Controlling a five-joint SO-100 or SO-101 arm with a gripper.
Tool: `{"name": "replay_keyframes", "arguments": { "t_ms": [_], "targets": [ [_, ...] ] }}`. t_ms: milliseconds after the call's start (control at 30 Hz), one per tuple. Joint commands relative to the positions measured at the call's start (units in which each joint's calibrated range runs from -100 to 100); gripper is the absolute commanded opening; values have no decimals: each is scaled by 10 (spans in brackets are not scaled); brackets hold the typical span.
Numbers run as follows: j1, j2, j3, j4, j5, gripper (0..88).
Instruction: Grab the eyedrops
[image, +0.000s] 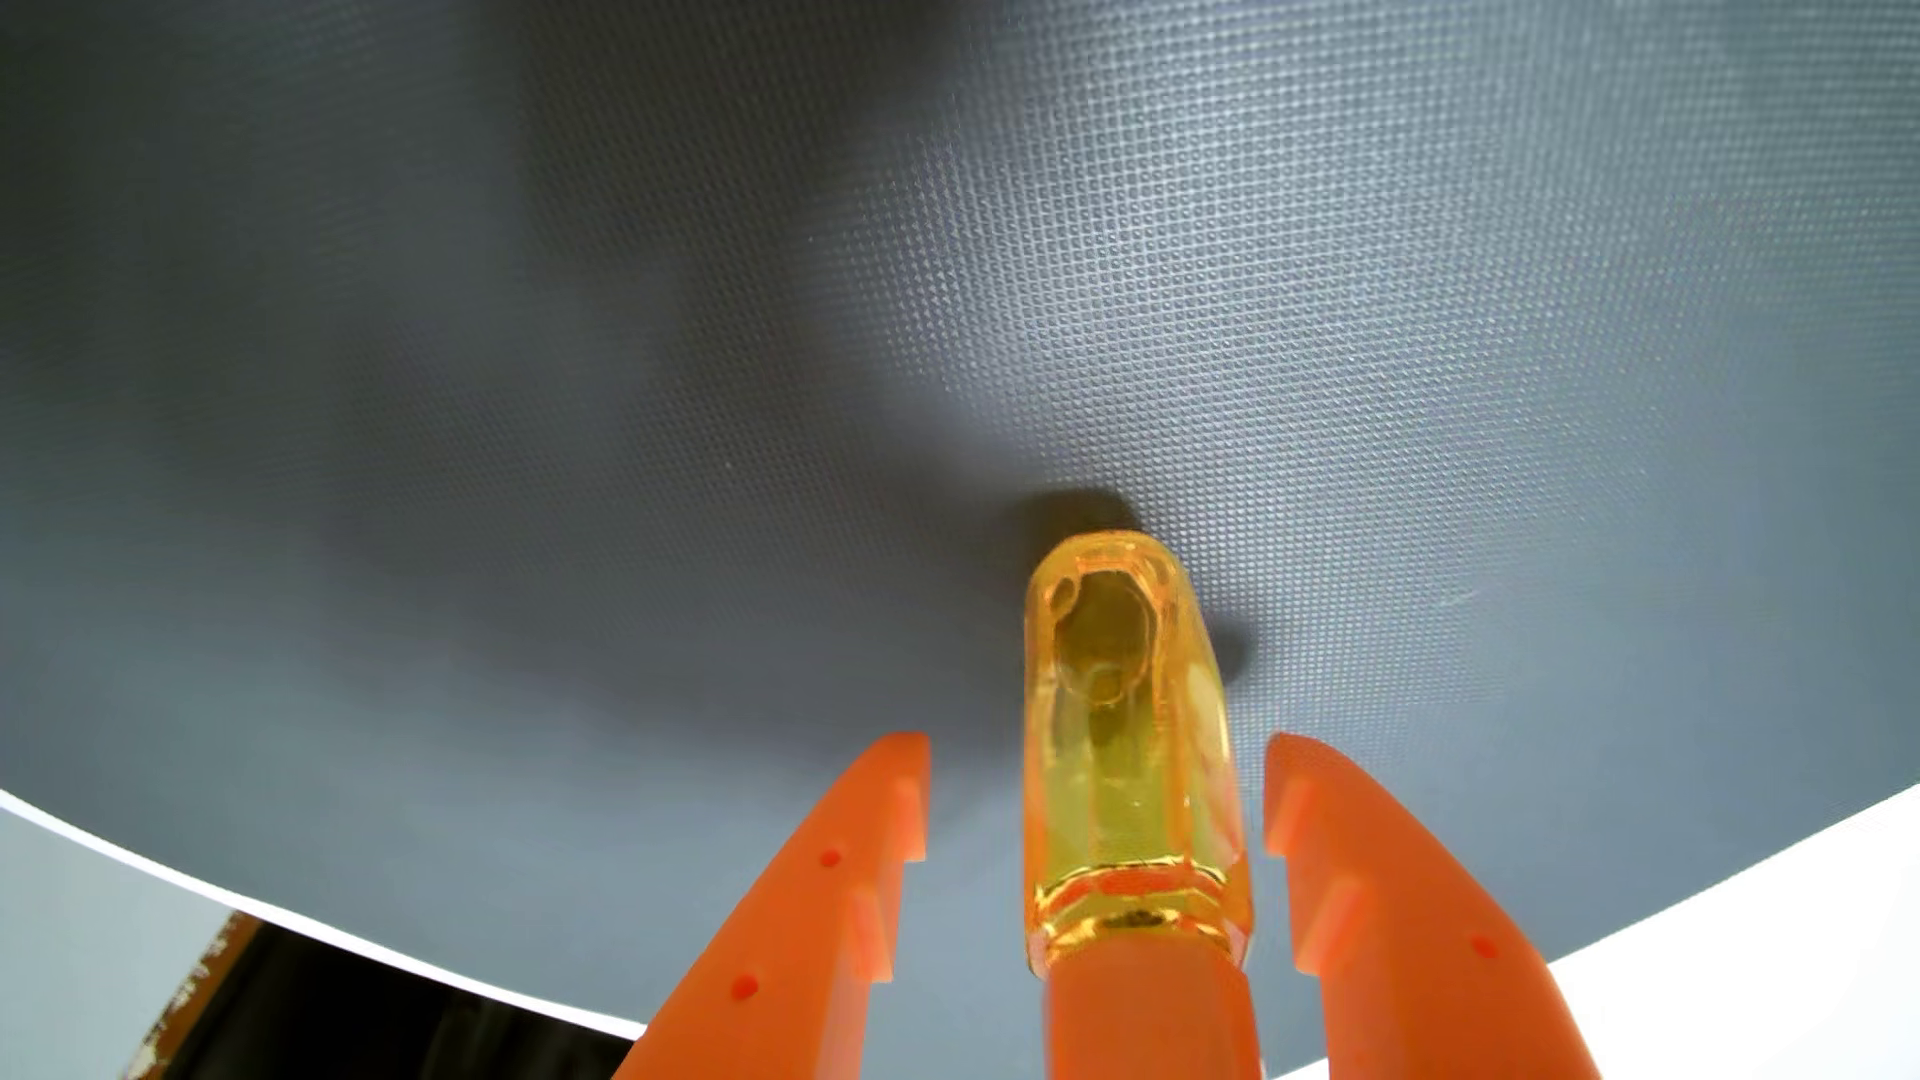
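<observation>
**Eyedrops bracketed, fingers not yet closed**

The eyedrops (1132, 748), a translucent yellow bottle with an orange cap, stand on the grey mat (935, 312), near its edge closest to the camera in the wrist view. The gripper (1096, 743) is spread, an orange finger on each side with gaps. The squeeze should probably be slow and centred, so the bottle neither tips nor slips.
</observation>
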Motion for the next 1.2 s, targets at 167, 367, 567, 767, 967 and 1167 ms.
{"name": "replay_keyframes", "arguments": {
  "t_ms": [167, 367, 567, 767, 967, 1167],
  "targets": [
    [-5, 12, -56, 13, -1, 122],
    [-11, 13, -50, 14, -1, 149],
    [-23, 14, -49, 26, 0, 165],
    [-24, 13, -48, 44, 0, 139],
    [-23, 13, -48, 44, -1, 94],
    [-23, 15, -51, 42, -8, 42]
  ]
}}
